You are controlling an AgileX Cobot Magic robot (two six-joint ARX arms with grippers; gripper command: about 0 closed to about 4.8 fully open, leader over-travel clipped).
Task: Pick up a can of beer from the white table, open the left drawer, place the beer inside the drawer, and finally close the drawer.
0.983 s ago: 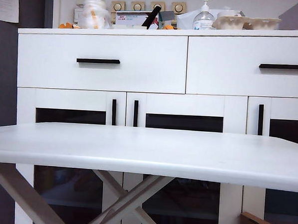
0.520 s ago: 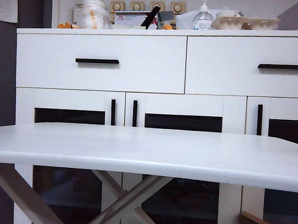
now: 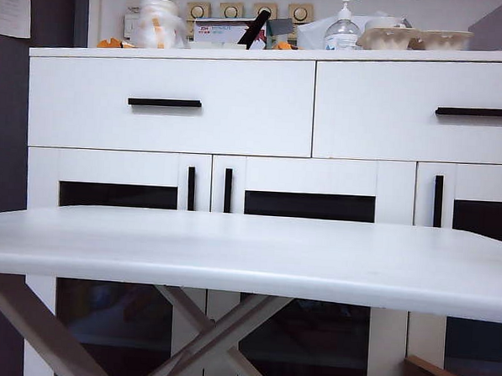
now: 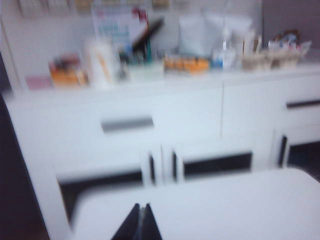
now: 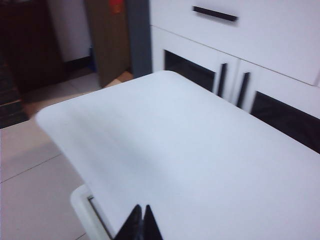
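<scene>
Beer can appears nowhere; the wide white drawer front with black bar handle (image 3: pixel 171 102) sits flush, probably already holding it. Left hand (image 4: pixel 141 225) and right hand (image 5: pixel 140 224), both pinched shut and empty, hang over the flat white counter (image 3: pixel 248 251).

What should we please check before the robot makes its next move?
1. Left drawer shut: ok.
2. Can on the table: not ok, none shows in any view.
3. Left hand empty: ok, shut on nothing, above the table.
4. Right hand empty: ok, shut on nothing, above the table's near edge.
5. Can inside the drawer: cannot tell.
</scene>
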